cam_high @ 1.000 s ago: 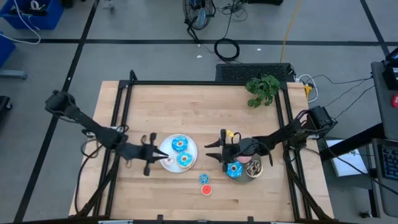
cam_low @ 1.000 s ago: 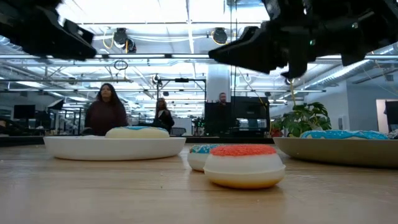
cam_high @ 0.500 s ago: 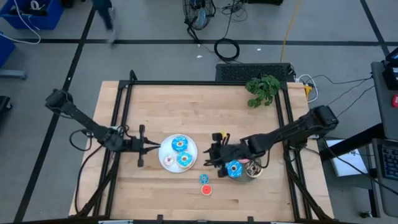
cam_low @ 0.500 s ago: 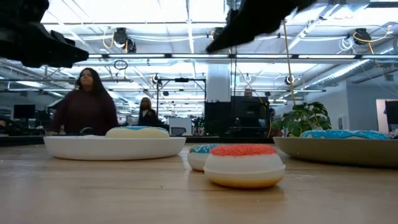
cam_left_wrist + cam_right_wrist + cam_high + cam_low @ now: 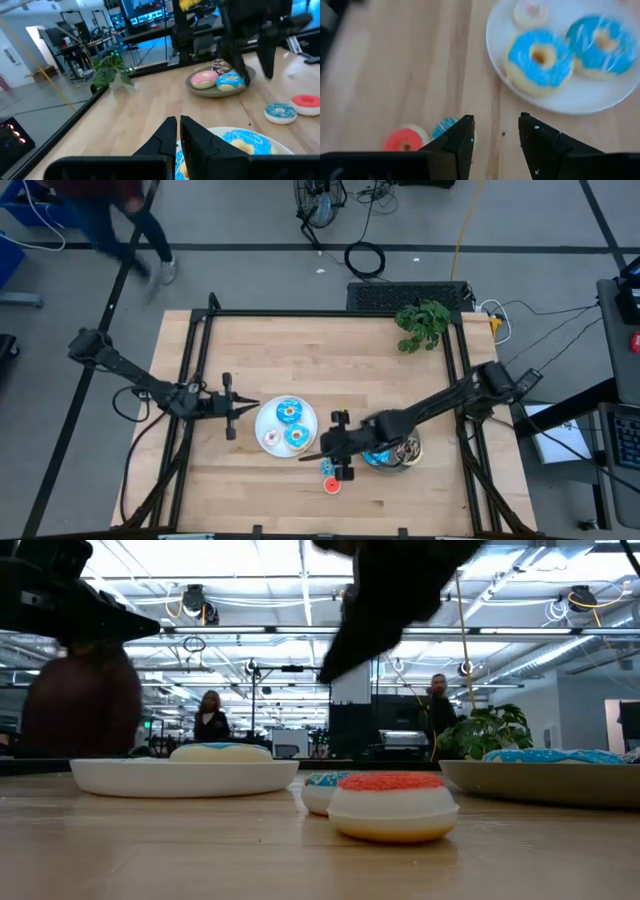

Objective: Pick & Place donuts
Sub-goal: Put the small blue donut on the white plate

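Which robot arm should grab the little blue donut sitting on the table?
Probably the right. Its part-open gripper hovers well above the small blue donut, while the shut left gripper waits beyond the white plate.

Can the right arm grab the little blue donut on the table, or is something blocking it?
Probably yes. The right gripper, fingers part open, hovers well above the little blue donut; only the red donut and the two plates lie close by.

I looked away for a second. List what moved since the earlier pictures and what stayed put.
The right hand swung off the grey plate toward the two small loose donuts, fingers part open, holding nothing. The left hand backed away from the white plate, fingers shut and empty. All donuts and both plates stayed where they were.
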You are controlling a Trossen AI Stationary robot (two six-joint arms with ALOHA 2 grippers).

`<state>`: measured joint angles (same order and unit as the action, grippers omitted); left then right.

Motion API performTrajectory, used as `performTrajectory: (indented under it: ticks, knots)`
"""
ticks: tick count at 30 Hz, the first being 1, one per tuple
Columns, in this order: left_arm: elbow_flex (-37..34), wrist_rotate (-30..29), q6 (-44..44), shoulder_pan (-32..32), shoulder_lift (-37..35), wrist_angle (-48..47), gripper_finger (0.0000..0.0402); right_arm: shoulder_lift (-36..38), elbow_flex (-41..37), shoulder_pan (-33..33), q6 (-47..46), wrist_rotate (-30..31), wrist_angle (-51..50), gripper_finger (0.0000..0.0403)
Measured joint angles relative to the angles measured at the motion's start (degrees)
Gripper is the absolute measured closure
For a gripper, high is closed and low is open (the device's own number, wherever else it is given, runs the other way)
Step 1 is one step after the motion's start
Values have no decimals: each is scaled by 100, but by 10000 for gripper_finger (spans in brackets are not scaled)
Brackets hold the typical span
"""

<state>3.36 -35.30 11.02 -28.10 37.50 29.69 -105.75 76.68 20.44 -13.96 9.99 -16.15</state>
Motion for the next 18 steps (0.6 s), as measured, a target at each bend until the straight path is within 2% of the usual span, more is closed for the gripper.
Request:
performTrajectory:
  ticks: [3, 6, 9, 15, 18]
  knots:
    - [0, 117, 103, 52, -7, 46, 371, -236, 8, -2, 117, -98, -47, 264]
    - [0, 231, 206, 109, -7, 40, 371, -312, 15, -4, 124, -654, 1, 264]
    - [0, 264, 262, 173, -6, 42, 371, -319, 15, 25, 34, -851, 140, 264]
    - [0, 375, 280, 309, -5, 41, 371, -466, 20, 115, -39, -83, 349, 264]
    - [0, 449, 240, 364, -5, 39, 371, -652, 18, 149, -41, -122, 456, 264]
